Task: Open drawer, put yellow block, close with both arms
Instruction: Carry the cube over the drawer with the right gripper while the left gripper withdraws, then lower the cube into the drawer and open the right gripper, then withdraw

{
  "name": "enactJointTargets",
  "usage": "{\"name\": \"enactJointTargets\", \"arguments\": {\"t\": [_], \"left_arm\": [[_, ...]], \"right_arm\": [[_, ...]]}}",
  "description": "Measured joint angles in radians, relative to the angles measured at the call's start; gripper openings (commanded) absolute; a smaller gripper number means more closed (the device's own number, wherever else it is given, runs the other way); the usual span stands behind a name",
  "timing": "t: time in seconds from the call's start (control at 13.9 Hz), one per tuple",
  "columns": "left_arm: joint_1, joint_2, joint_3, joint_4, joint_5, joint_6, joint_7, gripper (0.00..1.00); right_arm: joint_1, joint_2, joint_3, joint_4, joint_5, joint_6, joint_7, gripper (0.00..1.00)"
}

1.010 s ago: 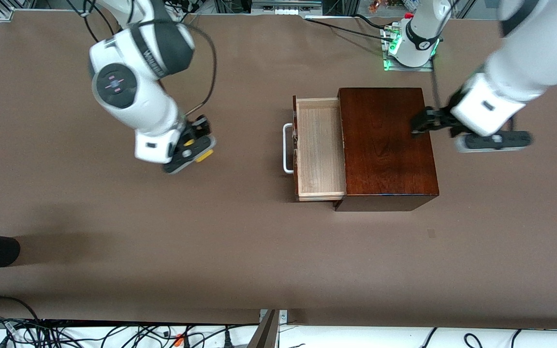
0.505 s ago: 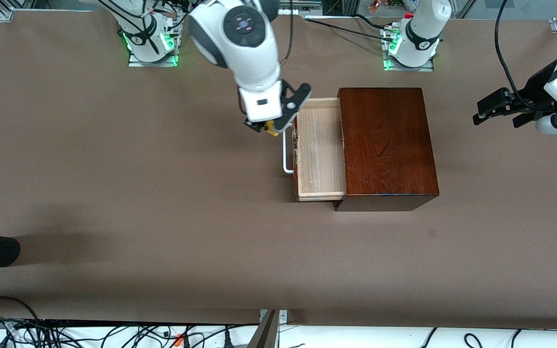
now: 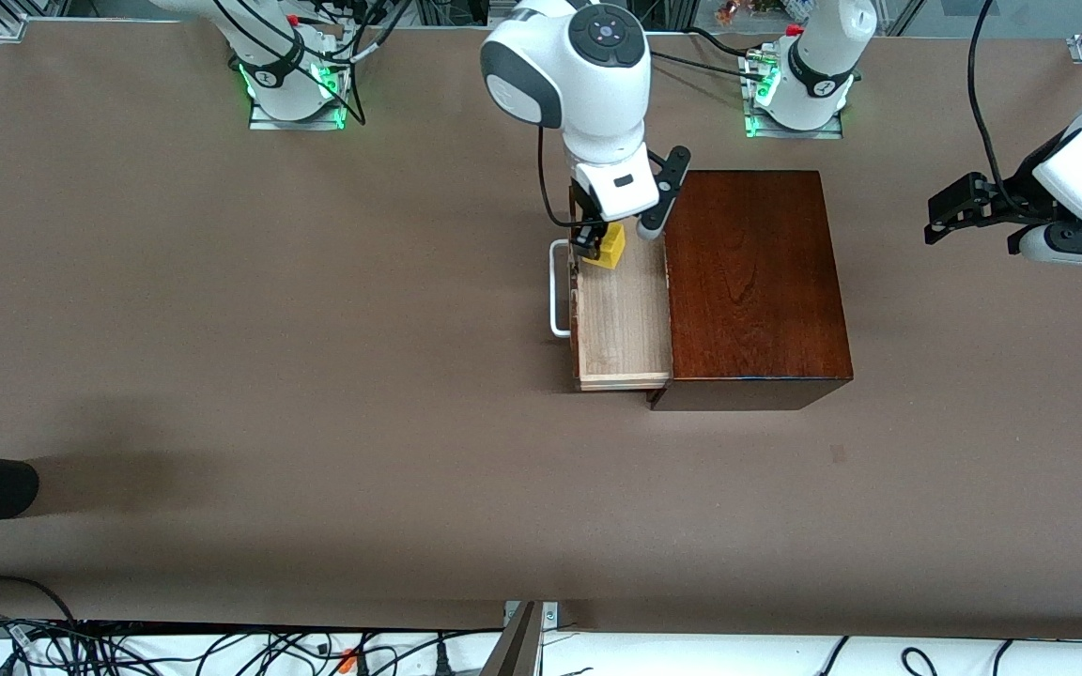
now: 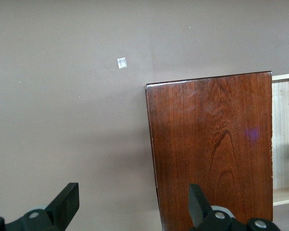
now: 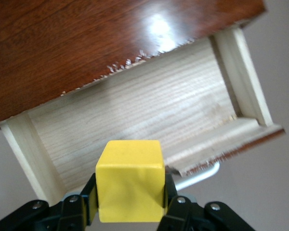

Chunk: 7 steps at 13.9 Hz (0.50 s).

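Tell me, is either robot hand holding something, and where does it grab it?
The right end effector pinches the yellow block by two side faces; the left end effector holds nothing.

Brown table point(image 3: 316, 376) carries mahogany box point(image 3: 752, 282), its drawer point(image 3: 621, 319) pulled open

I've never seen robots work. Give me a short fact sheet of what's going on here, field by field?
Drawer: pulled open from the dark wooden box, nothing lying in it
Yellow block: gripped in the right gripper, over the drawer
Left gripper: open, holding nothing, waiting above the table at the left arm's end
Handle: white bar on the drawer front, untouched
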Motion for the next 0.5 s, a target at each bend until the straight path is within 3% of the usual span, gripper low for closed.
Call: {"name": "enactJointTargets", "arguments": {"t": [0.5], "left_arm": [[-0.001,0.000,-0.006,-0.001,0.030,0.000,0.010,1.00]], "right_arm": [[0.033,0.052,0.000,0.002,-0.075,0.008,-0.117,0.31]]}}
